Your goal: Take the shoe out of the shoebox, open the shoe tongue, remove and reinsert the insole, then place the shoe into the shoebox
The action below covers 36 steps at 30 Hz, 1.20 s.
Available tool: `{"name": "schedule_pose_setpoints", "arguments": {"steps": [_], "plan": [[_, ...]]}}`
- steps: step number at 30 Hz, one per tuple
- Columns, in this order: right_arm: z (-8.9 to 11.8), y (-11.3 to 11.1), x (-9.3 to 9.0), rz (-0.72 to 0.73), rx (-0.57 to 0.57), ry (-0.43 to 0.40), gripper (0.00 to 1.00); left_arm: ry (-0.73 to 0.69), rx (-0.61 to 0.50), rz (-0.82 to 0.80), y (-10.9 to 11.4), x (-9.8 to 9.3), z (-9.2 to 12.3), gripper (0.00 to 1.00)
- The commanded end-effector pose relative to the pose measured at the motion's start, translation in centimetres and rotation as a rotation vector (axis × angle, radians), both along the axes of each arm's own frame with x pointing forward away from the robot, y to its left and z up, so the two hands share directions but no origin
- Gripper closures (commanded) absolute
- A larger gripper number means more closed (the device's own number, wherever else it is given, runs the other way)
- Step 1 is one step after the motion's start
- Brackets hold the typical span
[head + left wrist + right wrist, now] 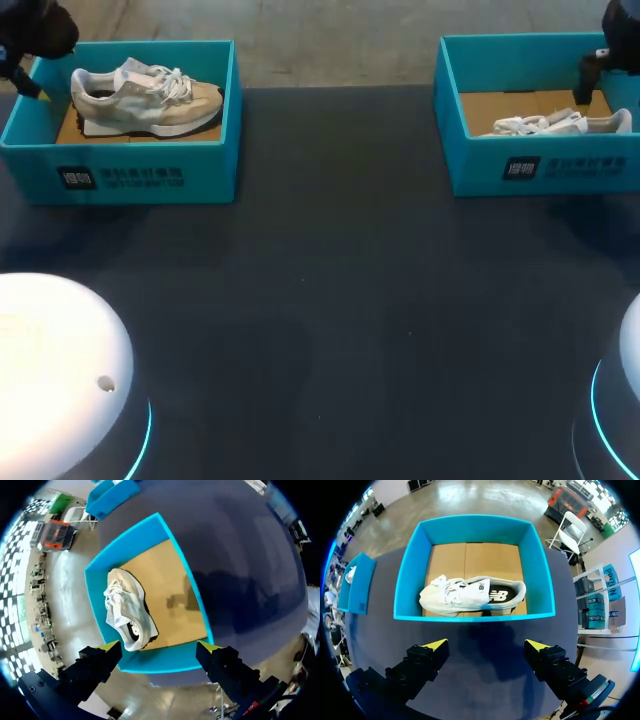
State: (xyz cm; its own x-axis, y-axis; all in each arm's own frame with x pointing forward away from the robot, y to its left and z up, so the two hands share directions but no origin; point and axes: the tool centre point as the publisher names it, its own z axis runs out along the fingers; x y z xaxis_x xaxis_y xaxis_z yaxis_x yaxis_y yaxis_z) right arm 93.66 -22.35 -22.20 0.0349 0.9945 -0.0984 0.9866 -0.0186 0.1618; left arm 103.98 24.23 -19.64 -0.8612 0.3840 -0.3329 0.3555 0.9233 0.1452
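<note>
**Shoes boxed, grippers empty**

Our left gripper [160, 647] hangs wide open and empty over the end wall of the left shoebox [165, 664], with the left shoe [127, 612] ahead inside. Our right gripper [486, 645], likewise spread, faces the right shoe [470, 595] in the right shoebox [409, 575]. A dark label [77, 178] marks each box front.

A dark table [330, 280] — smooth, plain top, slightly reflective
</note>
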Motion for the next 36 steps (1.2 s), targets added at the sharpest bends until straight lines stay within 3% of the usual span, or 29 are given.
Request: {"name": "schedule_pose_setpoints", "arguments": {"steps": [1, 7, 9, 10, 36], "plan": [[0.0, 0.0, -0.1, -0.001, 0.0, -0.002, 0.0, 0.144, 0.063, -0.131, -0.3, 2.3, -0.6, 0.0], [0.0, 0.0, -0.1, -0.001, 0.0, -0.002, 0.0, 0.341, 0.076, -0.452, -0.2, 3.5, -0.7, 0.0], [0.0, 0.0, -0.1, -0.001, 0.0, -0.002, 0.0, 0.406, 0.199, -0.575, 0.2, 3.6, -0.8, 0.0], [0.0, 0.0, -0.1, -0.001, 0.0, -0.002, 0.0, 0.412, 0.251, -0.57, 0.4, 4.0, -0.9, 0.0], [0.0, 0.0, -0.1, -0.001, 0.0, -0.002, 0.0, 0.412, 0.251, -0.57, 0.4, 4.0, -0.9, 0.0]]}}
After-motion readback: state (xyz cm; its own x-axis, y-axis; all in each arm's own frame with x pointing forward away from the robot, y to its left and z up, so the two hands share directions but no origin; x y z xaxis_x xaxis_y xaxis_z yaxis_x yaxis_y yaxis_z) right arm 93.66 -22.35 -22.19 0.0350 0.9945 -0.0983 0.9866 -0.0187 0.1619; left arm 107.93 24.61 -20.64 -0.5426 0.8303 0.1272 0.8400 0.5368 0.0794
